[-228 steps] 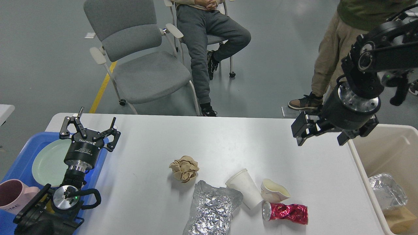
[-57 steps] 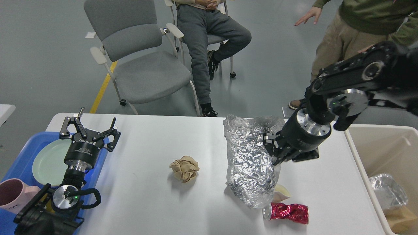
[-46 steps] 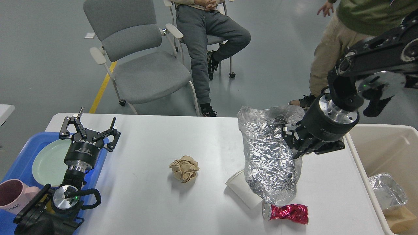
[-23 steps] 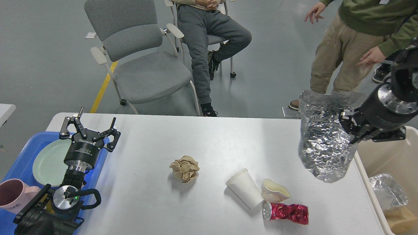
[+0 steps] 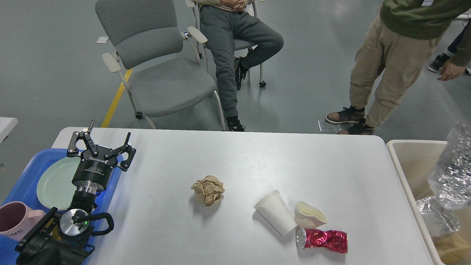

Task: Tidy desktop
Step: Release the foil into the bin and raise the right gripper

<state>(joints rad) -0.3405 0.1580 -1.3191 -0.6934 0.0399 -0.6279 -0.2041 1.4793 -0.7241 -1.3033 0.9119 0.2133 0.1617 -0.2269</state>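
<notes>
The white desktop [image 5: 239,162] holds a crumpled brown paper ball [image 5: 208,189], a white paper cup on its side [image 5: 276,212], a crushed cream cup [image 5: 309,214] and a crushed red can [image 5: 323,239]. A silver foil bag [image 5: 452,167] hangs at the right edge of view over the beige bin [image 5: 408,162]. My left gripper [image 5: 101,141] is open and empty over the far edge of the blue tray [image 5: 27,173]. My right gripper is out of view.
The tray holds a pale green plate [image 5: 53,182] and a pink mug [image 5: 14,221]. The bin holds another foil bag [image 5: 438,219] and brown paper. A grey chair [image 5: 162,70], a seated person and a standing person [image 5: 390,62] are beyond the desk.
The right arm lifted the foil bag off the desk and carried it right over the bin, leaving the view. The white cup is uncovered. The left arm has not moved.
</notes>
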